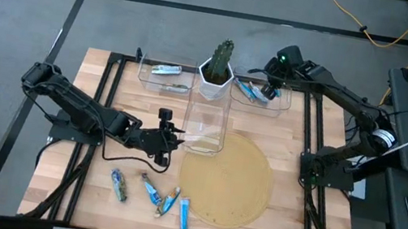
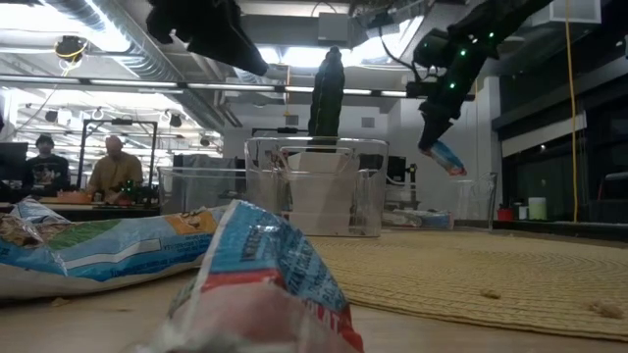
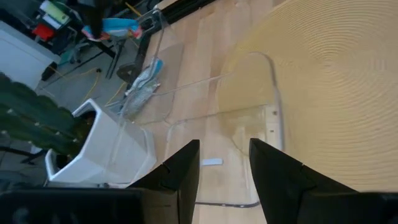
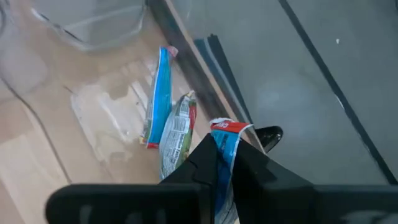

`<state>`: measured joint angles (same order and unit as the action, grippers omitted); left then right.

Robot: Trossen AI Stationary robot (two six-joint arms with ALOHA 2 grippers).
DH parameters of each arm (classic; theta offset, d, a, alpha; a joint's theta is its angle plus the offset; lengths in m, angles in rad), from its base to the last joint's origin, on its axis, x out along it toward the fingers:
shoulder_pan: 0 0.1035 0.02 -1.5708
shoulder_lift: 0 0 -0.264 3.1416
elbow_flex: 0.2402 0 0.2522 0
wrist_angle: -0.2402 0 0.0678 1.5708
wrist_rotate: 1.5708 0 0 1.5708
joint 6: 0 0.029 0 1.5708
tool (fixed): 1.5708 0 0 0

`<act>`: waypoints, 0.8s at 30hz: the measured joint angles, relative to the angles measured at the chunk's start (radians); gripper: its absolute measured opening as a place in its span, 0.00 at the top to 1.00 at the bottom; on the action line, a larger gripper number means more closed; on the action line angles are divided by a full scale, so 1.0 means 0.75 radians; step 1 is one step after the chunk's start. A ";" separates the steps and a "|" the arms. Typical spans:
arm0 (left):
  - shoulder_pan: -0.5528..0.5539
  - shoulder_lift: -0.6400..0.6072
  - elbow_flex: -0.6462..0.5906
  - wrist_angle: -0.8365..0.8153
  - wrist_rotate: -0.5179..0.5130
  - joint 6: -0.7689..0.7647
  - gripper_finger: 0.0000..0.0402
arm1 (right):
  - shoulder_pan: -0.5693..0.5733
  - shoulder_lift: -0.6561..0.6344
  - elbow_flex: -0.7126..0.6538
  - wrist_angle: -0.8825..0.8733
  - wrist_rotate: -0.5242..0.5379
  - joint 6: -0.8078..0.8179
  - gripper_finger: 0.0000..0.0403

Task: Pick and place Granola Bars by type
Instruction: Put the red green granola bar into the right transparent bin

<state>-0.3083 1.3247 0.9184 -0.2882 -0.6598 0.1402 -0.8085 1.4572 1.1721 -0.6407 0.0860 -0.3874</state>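
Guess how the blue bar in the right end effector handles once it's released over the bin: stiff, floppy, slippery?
Probably light and fairly floppy: the blue bar hangs tilted from the right end effector, pinched at one wrapper end. Its glossy wrapper looks slick, so it may slip out sideways. Flat shape suggests it won't roll; likely it lands flat like the bars already in the clear bin.

The right gripper (image 1: 267, 86) hangs above the far right bin (image 1: 281, 106), whose floor already carries two bars (image 4: 166, 112). Beside that gripper a white pot with a cactus (image 1: 217, 71) blocks sideways travel. Just ahead of the left gripper (image 1: 170, 135) a clear bin (image 1: 205, 128) stands on the tabletop (image 1: 86, 186); the round mat (image 1: 233, 189) beyond lies bare.
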 joint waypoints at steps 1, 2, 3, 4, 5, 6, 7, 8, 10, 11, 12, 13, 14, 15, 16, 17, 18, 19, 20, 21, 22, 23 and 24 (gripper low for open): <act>0.010 0.000 0.000 0.000 0.000 0.000 0.67 | -0.001 0.015 0.000 0.002 0.000 -0.002 0.91; 0.020 0.000 0.000 0.000 0.002 0.001 0.67 | -0.001 0.029 0.000 0.006 0.000 -0.003 0.91; 0.031 0.000 0.000 0.000 0.009 0.001 0.67 | -0.001 0.041 0.000 0.011 0.000 -0.003 0.91; 0.042 0.000 0.000 0.000 0.017 -0.001 0.67 | -0.001 0.053 0.000 0.016 0.000 -0.003 0.90; 0.053 0.000 0.000 0.000 0.031 -0.005 0.67 | -0.001 0.068 0.000 0.019 0.000 -0.003 0.90; 0.062 0.000 0.000 0.000 0.045 -0.008 0.67 | 0.000 0.082 0.000 0.019 0.000 -0.003 0.90; 0.070 0.000 0.000 -0.001 0.056 -0.013 0.67 | 0.000 0.097 0.000 0.017 -0.001 -0.003 0.90; 0.077 0.000 0.000 0.000 0.070 -0.015 0.67 | 0.000 0.110 0.000 0.013 0.000 0.000 0.90; 0.084 0.000 0.000 -0.001 0.093 -0.015 0.67 | 0.000 0.134 0.000 0.009 0.000 0.014 0.90; 0.084 0.000 0.000 -0.001 0.105 -0.015 0.67 | -0.001 0.145 0.000 0.007 0.000 0.016 0.91; 0.084 0.000 0.000 -0.001 0.108 -0.015 0.67 | 0.000 0.155 0.000 -0.002 0.000 0.016 0.91; 0.083 0.000 0.000 -0.001 0.110 -0.015 0.67 | 0.001 0.166 0.000 -0.009 0.000 0.016 0.91; 0.083 0.000 0.000 -0.002 0.110 -0.016 0.67 | 0.002 0.176 0.000 -0.013 0.000 0.018 0.92; 0.083 0.000 0.000 -0.004 0.111 -0.017 0.67 | 0.002 0.186 0.000 -0.019 0.000 0.021 0.92; 0.083 0.000 0.000 -0.005 0.112 -0.018 0.67 | 0.003 0.197 0.000 -0.031 0.000 0.021 0.91; 0.083 0.000 0.000 -0.006 0.112 -0.018 0.67 | 0.003 0.209 0.000 -0.044 0.000 0.021 0.91; 0.083 0.000 0.000 -0.006 0.112 -0.018 0.67 | 0.003 0.222 0.000 -0.052 0.000 0.021 0.91; 0.083 0.000 0.000 -0.006 0.112 -0.019 0.67 | 0.003 0.236 0.000 -0.062 0.001 0.021 0.90; 0.083 0.000 0.000 -0.006 0.112 -0.020 0.67 | 0.003 0.249 0.000 -0.070 0.001 0.021 0.90; 0.083 0.000 0.000 -0.006 0.112 -0.023 0.67 | 0.003 0.263 0.000 -0.072 0.001 0.021 0.90; 0.083 0.000 0.000 -0.006 0.113 -0.024 0.67 | 0.003 0.277 0.000 -0.071 0.001 0.020 0.90; 0.083 0.000 0.000 -0.006 0.113 -0.025 0.67 | 0.003 0.292 0.000 -0.071 0.001 0.019 0.90; 0.083 0.000 0.000 -0.006 0.113 -0.029 0.67 | 0.003 0.306 0.000 -0.070 0.001 0.016 0.91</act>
<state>-0.2459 1.3247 0.9184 -0.2924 -0.5747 0.1185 -0.8066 1.6864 1.1721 -0.6931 0.0864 -0.3752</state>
